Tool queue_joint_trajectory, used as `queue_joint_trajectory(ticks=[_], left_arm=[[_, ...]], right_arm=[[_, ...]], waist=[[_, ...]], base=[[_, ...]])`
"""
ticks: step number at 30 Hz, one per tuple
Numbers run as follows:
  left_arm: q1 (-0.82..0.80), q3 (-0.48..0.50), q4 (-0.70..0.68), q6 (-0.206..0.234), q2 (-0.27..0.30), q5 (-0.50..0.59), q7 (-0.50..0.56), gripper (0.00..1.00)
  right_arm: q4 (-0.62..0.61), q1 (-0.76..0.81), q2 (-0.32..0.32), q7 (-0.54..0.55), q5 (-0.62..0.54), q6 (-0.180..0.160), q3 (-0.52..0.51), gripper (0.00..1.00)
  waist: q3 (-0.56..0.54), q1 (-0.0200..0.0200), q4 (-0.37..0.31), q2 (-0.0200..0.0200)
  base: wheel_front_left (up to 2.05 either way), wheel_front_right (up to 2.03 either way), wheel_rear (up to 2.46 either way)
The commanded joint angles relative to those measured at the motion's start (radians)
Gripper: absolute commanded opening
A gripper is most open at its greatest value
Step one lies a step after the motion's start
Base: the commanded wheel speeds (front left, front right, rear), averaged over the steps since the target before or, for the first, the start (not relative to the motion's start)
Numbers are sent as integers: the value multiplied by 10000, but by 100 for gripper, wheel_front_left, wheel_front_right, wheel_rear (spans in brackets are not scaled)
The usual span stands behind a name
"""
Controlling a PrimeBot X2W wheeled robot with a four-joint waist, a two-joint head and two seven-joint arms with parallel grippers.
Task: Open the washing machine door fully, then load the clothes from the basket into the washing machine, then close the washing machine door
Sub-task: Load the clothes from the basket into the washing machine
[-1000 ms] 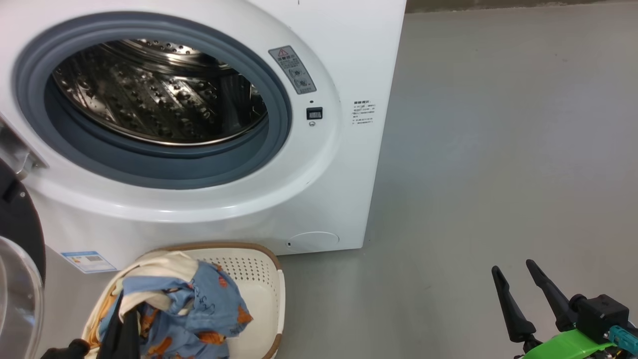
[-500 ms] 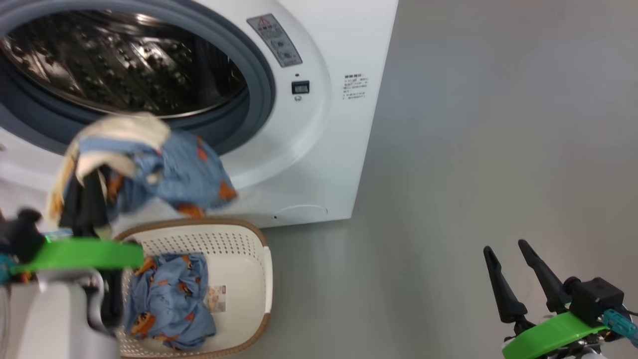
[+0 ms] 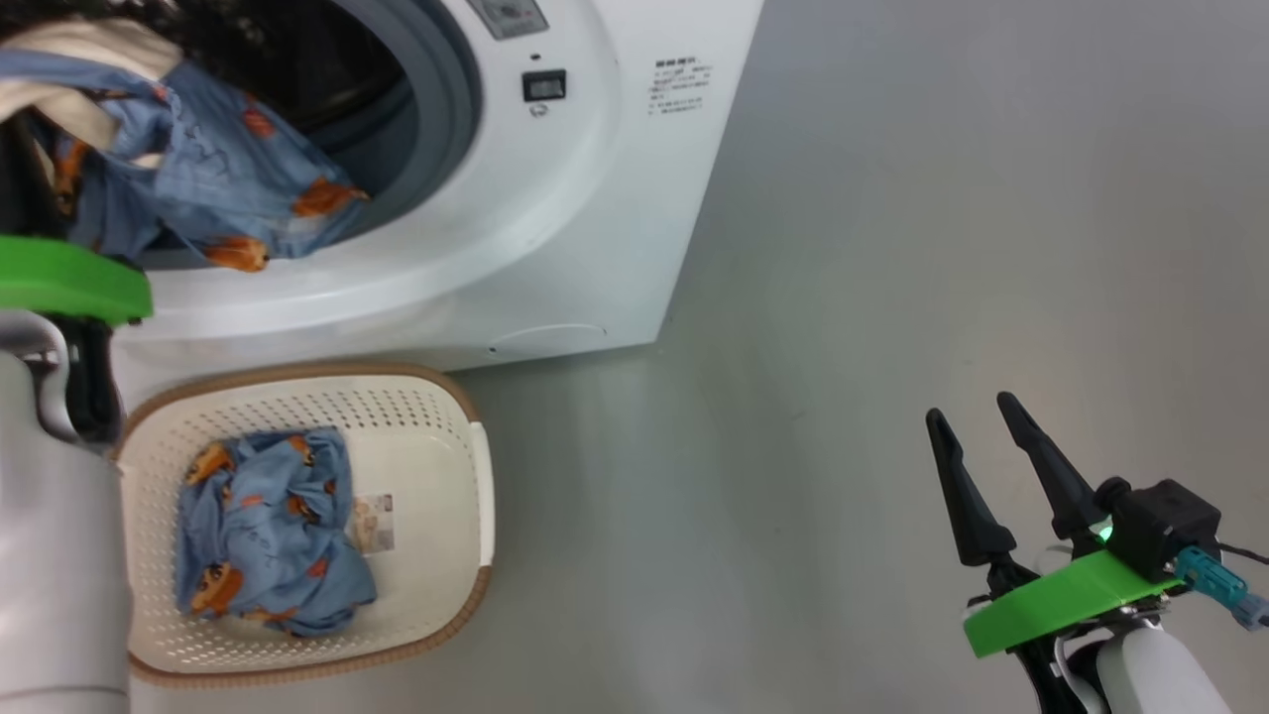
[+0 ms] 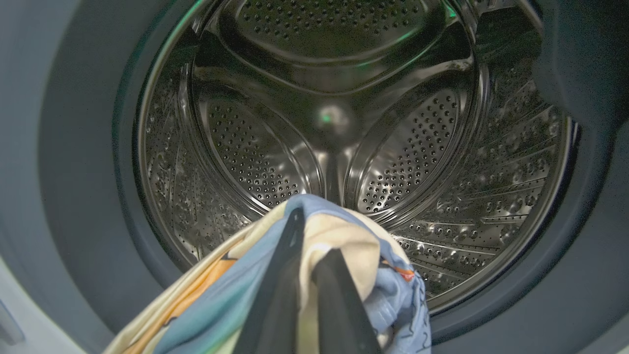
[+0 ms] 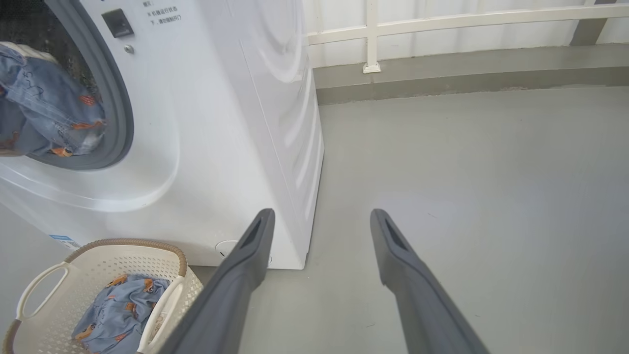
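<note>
Left claw (image 4: 313, 238) clamped on clothes (image 4: 354, 246) at the drum (image 4: 334, 118) mouth.
The blue-and-cream bundle drapes around its fingers (image 4: 339, 295), held up, likely to clear the grey gasket (image 4: 83, 172). The left wrist view looks straight into the steel drum at 12 o'clock. The head view, from outside the washing machine (image 3: 555, 228), gives the basket (image 3: 297, 370) at 7 o'clock with one blue garment (image 3: 263, 526) in it, and the right claw (image 3: 968, 408) spread apart, idle at 4 o'clock.
</note>
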Motion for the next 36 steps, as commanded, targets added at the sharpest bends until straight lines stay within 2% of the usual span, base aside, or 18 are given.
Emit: queue_joint_trajectory(ticks=[1,9,16,17,18,19,27,36], left_arm=[[-319,229,-90,22,515,112,-51,0],[-1994,369,1307,-2,863,342,-51,0],[-3175,457,703,-29,1178,601,-51,0],[-3251,486,602,-33,1174,568,-51,10],[-3292,474,596,-36,1187,558,-51,51],[-3320,406,589,-38,1217,559,-51,100],[-3051,184,1034,-42,1393,395,-51,100],[-2634,54,1300,-43,1239,309,-51,100]], right_arm=[[-239,-111,-50,-74,-22,14,238,100],[-217,-466,86,-74,0,14,470,100],[-186,-736,227,-74,23,14,581,100],[-189,-755,244,-74,25,14,582,100],[-191,-765,262,-74,23,14,587,100],[-190,-771,281,-74,20,14,594,100],[-125,-759,368,-74,3,14,600,100],[-66,-827,278,-74,22,14,767,100]], waist=[[454,0,-363,0],[983,0,-722,0],[1389,0,-1050,0],[1432,0,-1079,0],[1459,0,-1106,0],[1482,0,-1132,0],[1422,0,-1132,0],[1151,0,-1011,0]], base=[[0,0,0],[0,0,0],[0,0,0],[0,0,0],[0,0,0],[0,0,0],[0,0,0],[0,0,0]])
